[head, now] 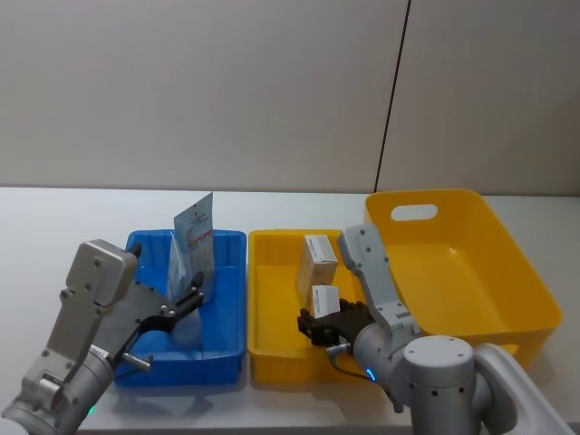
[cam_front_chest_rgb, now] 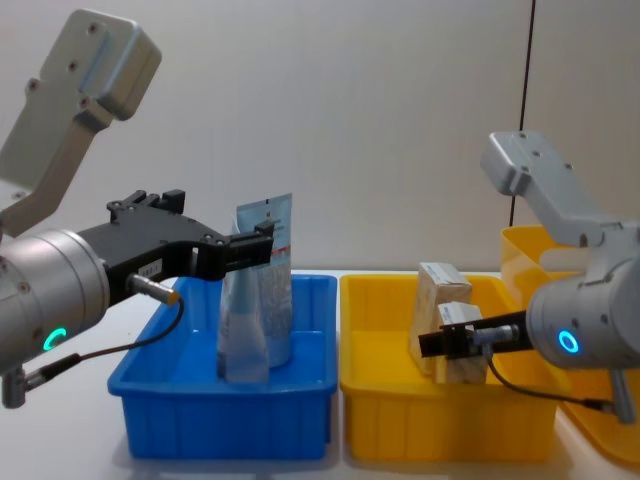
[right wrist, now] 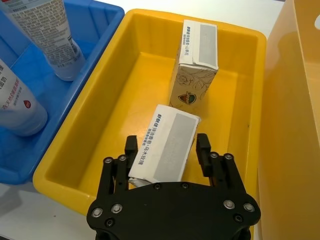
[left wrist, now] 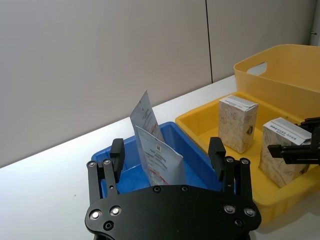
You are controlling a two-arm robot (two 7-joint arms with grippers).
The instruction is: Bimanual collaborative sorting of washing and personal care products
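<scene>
A plain grey-beige wall (head: 199, 91) of smooth panels closes off the far side. A thin dark vertical seam (head: 393, 91) splits it right of centre. A white table (head: 72, 217) stretches from the near side to the wall's foot, its matte top evenly lit. The light is soft, with only faint shadows.

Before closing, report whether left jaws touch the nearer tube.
Apart: left wrist view shows blue bin between the nearer tube and each jaw of the left gripper.

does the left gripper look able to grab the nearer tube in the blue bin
Probably yes: the left gripper is open, straddling the nearer tube standing in the blue bin, with nothing in between.
</scene>
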